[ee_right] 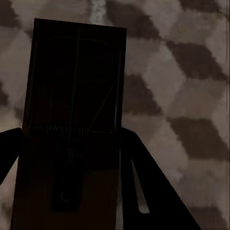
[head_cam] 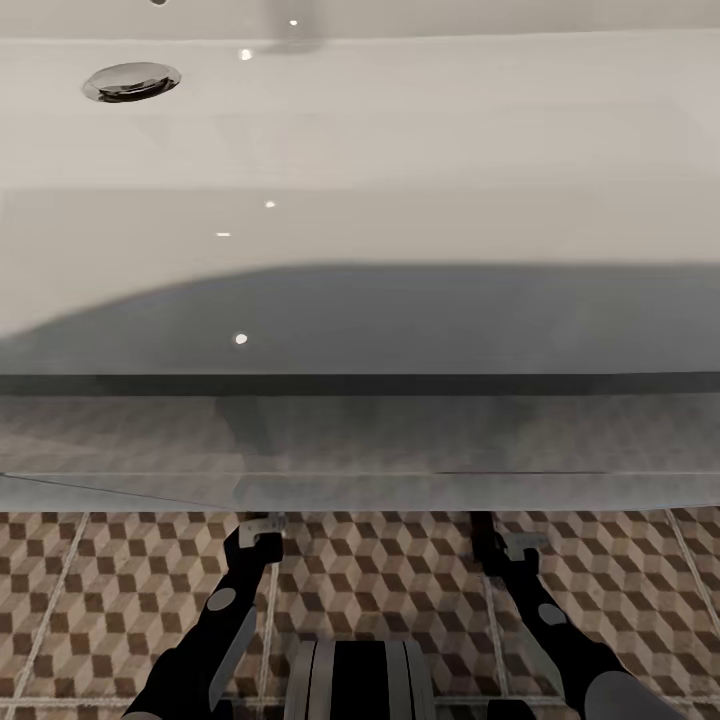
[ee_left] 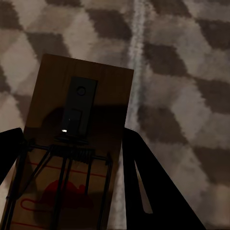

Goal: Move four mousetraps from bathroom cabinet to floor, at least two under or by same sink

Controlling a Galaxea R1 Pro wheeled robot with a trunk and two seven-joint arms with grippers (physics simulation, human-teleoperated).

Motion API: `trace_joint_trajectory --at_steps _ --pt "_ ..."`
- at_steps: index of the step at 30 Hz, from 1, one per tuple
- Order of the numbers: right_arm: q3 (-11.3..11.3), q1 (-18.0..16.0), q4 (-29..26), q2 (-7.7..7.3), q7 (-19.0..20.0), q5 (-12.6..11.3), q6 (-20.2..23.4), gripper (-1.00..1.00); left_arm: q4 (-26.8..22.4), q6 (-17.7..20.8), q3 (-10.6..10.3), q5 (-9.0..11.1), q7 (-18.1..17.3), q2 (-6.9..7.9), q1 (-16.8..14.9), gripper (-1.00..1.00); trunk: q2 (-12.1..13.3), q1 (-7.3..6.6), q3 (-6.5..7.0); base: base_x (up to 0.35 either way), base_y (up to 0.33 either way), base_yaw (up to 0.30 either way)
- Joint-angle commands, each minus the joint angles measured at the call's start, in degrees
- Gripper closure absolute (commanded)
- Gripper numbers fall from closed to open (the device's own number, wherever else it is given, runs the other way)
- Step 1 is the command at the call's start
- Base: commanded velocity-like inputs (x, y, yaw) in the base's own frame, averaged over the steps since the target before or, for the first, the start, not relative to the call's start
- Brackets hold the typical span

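Note:
In the left wrist view a tan mousetrap (ee_left: 79, 139) with dark wire and a red mark lies between my left gripper's (ee_left: 72, 143) dark fingers (ee_left: 143, 177), low over the cube-patterned bathroom floor (ee_left: 182, 72). The jaws press on both long sides of the board. In the right wrist view a second mousetrap (ee_right: 74, 96), deep in shadow, sits the same way in my right gripper (ee_right: 72, 139), over the floor (ee_right: 182, 86). In the head view both arms reach under the front edge of the white sink (head_cam: 400, 140), whose chrome drain (head_cam: 131, 81) shows at the back left; the fingertips are hidden there.
The sink's front rim (head_cam: 360, 490) spans the whole head view just above my wrists. Patterned floor tiles (head_cam: 380, 580) with pale grout lines lie between the arms. My trunk (head_cam: 360, 680) fills the near bottom centre.

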Motion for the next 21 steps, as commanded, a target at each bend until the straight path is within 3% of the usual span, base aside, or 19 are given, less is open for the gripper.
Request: trace_joint_trajectory --at_steps 1,6,21 --pt "0.12 -0.03 0.02 -0.27 -0.09 -0.76 -0.21 1.0 0.12 -0.22 -0.22 0.4 0.41 0.07 -0.02 1.0 -0.01 -0.01 -0.03 0.0 0.0 0.0" --pt "-1.51 -0.06 -0.16 -0.59 -0.09 -0.71 -0.21 1.0 0.34 -0.22 -0.03 0.39 0.36 0.22 -0.02 1.0 -0.01 -0.01 -0.03 0.0 0.0 0.0" --pt "-1.85 -0.2 -1.21 -0.58 -0.09 -0.43 -0.44 1.0 0.42 -0.22 -0.33 0.31 0.57 0.09 -0.02 1.0 -0.01 -0.01 -0.03 0.0 0.0 0.0"
